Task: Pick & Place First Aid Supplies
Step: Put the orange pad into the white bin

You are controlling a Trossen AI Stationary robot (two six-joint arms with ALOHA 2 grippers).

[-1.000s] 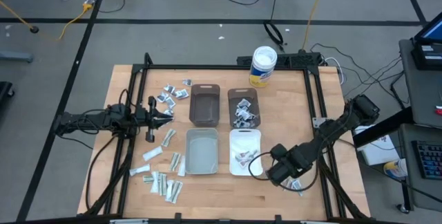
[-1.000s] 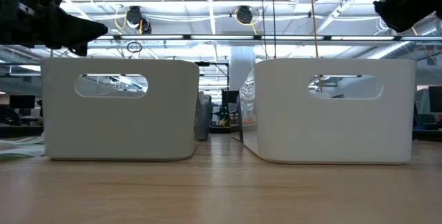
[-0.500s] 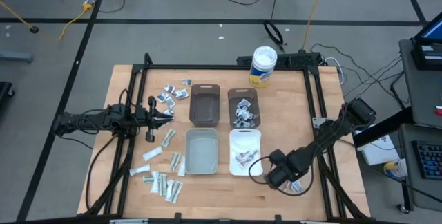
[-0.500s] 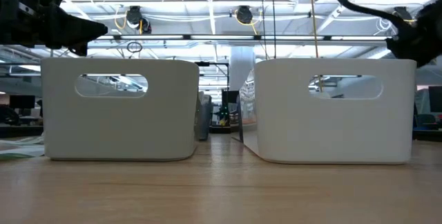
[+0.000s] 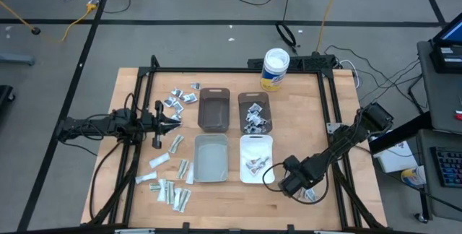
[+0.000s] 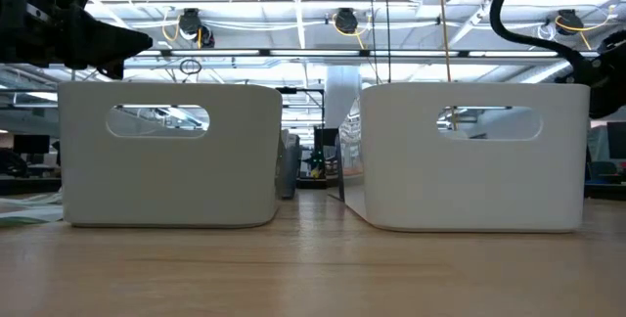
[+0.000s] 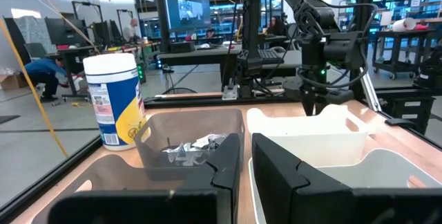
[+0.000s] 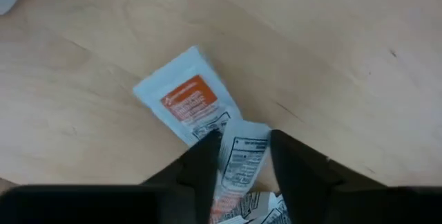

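The right gripper (image 8: 240, 160) is down at the table, its fingers (image 8: 204, 158) straddling a white packet (image 8: 242, 156) of tiny unreadable print, overlapping an orange-labelled packet (image 8: 185, 101). The left gripper (image 5: 175, 120) hovers clenched near loose packets (image 5: 180, 98).

Flat white packets (image 5: 170, 188) scattered table-left; more in brown bin, white bin.
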